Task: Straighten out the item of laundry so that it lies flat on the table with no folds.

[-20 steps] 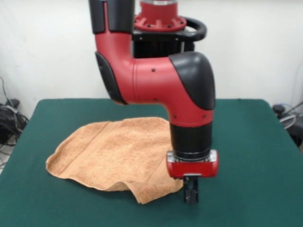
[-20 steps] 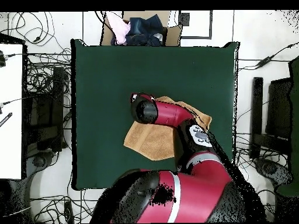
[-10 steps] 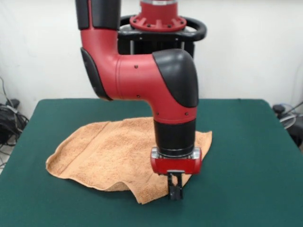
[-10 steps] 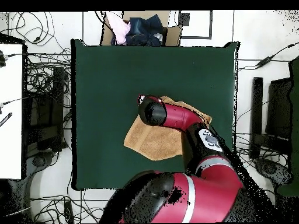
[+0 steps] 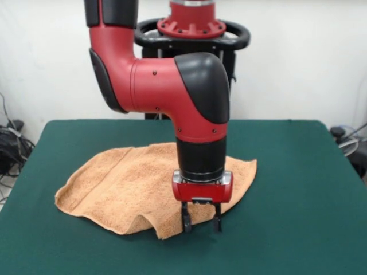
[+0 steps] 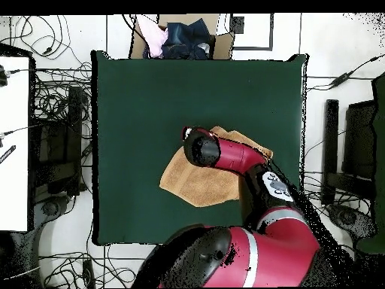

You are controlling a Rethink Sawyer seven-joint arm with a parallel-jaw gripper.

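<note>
Pincer: I see the pincer (image 5: 200,222) pointing straight down under the red wrist, its two fingers (image 5: 186,221) spread apart, with a clear gap between them; nothing is gripped.

Pincer height: the fingertips are down at the level of the cloth, one tip at the towel's front edge and the other just beside it over the green surface (I cannot tell if they really touch).

Towel: the orange-tan towel (image 5: 126,183) lies directly below and behind the pincer, and most of it stretches to the pincer's left side in the front view.

Towel shape: it is not flat. Just to the left of the pincer the front edge makes a raised wrinkle and a folded-under flap, and the far left border is curled up a little.

Towel corner: one corner shows out to the right of the wrist, flat on the counter (image 5: 298,189).

Overhead: the arm (image 6: 225,154) covers the middle of the towel (image 6: 192,184); the pincer itself is hidden under the arm there.

Counter: dark green, and the towel sits near its middle, well apart from the edges.
</note>
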